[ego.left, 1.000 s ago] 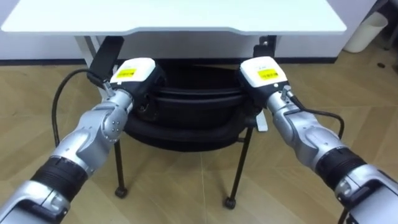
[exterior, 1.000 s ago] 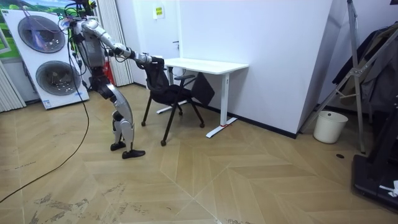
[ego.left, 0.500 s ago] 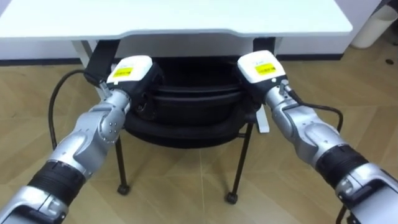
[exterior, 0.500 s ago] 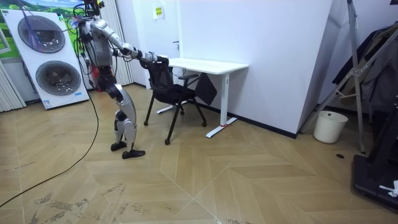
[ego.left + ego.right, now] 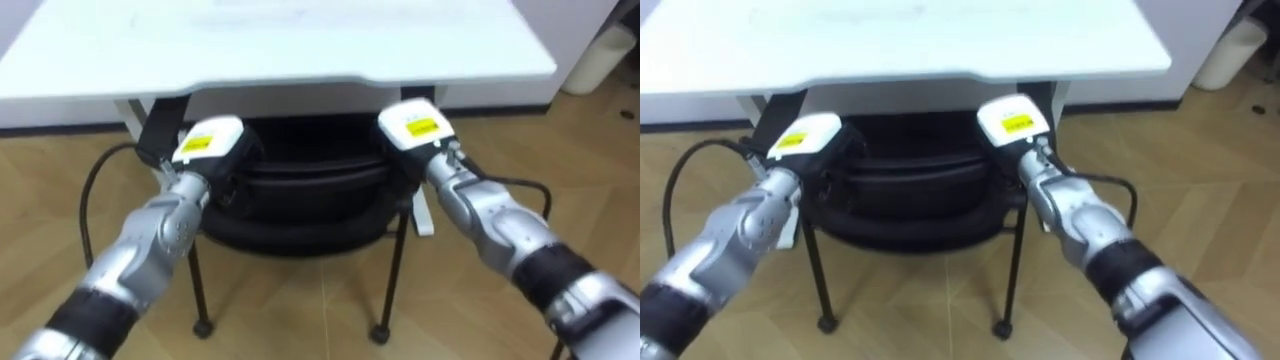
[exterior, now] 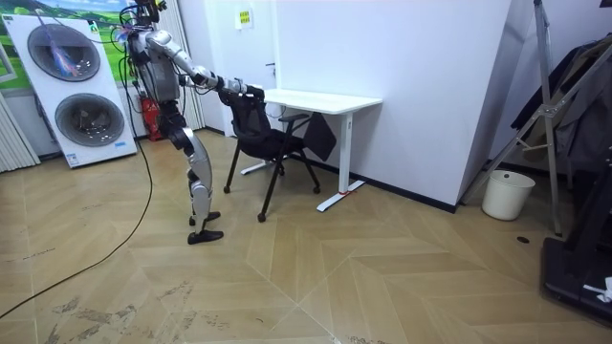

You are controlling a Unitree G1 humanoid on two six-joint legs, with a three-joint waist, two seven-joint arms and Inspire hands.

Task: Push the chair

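Two hands rest on the chair back, one at each end. White desk (image 5: 300, 60) runs across the top of the eye views. Black chair (image 5: 300, 195) stands square before it on the wood floor, and its seat front appears to reach under the desk's near edge. Left hand (image 5: 208, 145) and right hand (image 5: 412, 125) lie against the top of the backrest. Their fingers are hidden behind it, so clasped or flat cannot be told.

Judgement: push evenly with both arms, straight at the desk, so the chair neither yaws nor tips.

Room view gives the stance: robot behind the chair, arms stretched forward, stacked washing machines (image 6: 72, 86) at its back. Eye views give the hand placement and the alignment of chair to desk.
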